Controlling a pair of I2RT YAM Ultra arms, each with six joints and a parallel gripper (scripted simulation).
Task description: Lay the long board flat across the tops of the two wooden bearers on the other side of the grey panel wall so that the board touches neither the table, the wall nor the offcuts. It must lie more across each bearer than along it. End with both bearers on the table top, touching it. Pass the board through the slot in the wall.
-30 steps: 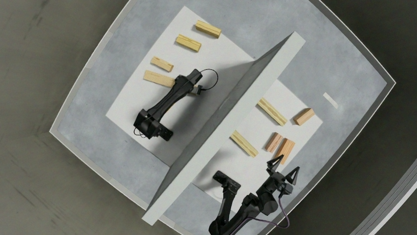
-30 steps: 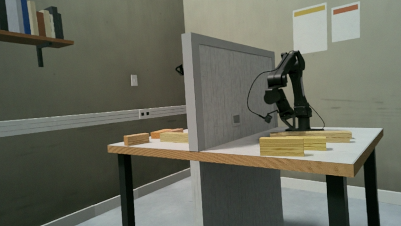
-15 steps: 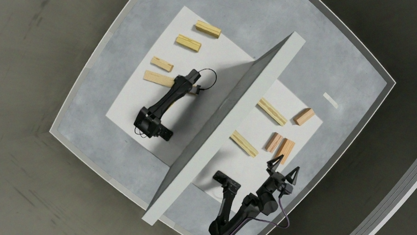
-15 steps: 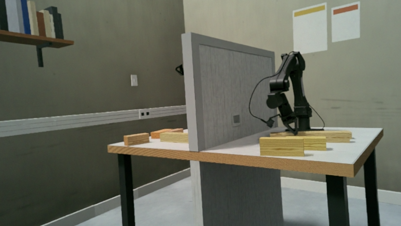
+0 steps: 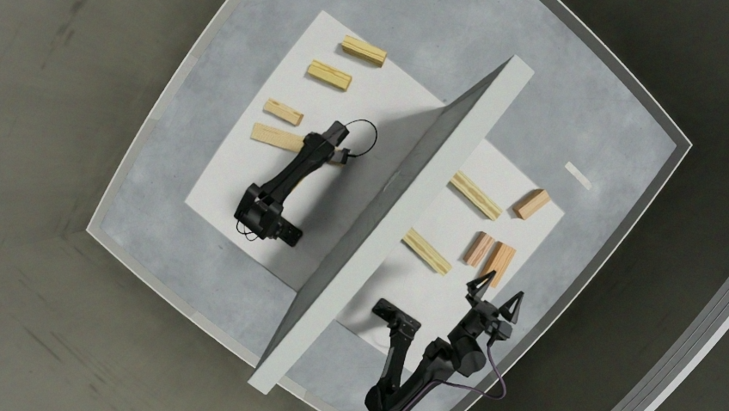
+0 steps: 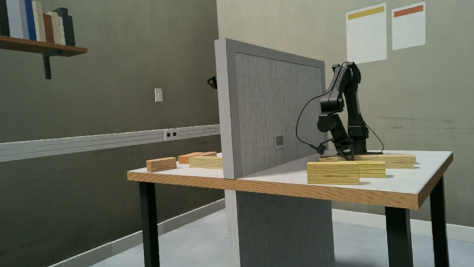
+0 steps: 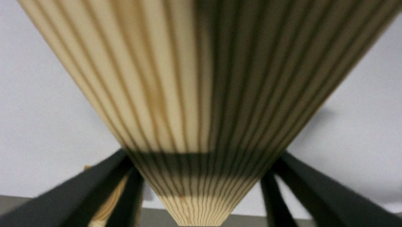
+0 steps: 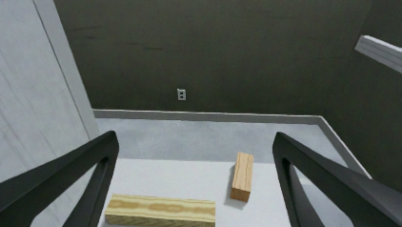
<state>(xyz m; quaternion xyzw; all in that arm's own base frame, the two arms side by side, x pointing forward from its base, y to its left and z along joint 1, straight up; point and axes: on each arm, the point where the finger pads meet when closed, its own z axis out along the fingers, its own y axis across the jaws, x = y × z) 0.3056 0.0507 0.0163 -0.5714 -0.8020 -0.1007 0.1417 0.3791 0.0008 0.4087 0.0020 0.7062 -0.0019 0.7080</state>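
Note:
The long board (image 5: 275, 137) lies flat on the table on the left arm's side of the grey panel wall (image 5: 403, 204). It fills the left wrist view (image 7: 200, 95). My left gripper (image 5: 333, 153) is lowered over the board's end nearest the wall, with its fingers open on either side of the board (image 6: 381, 157). The slot (image 6: 279, 141) is low in the wall. Beyond the wall, two yellow bearers (image 5: 474, 194) (image 5: 425, 251) lie on the table. My right gripper (image 5: 493, 293) is open and empty above the table, away from the bearers. One bearer (image 8: 159, 210) shows in the right wrist view.
Three brownish offcuts (image 5: 530, 203) (image 5: 478, 248) (image 5: 499, 262) lie near the bearers, one of them just ahead of the right gripper. Three more wooden blocks (image 5: 363, 50) (image 5: 329, 74) (image 5: 283, 111) lie on the left arm's side beyond the board.

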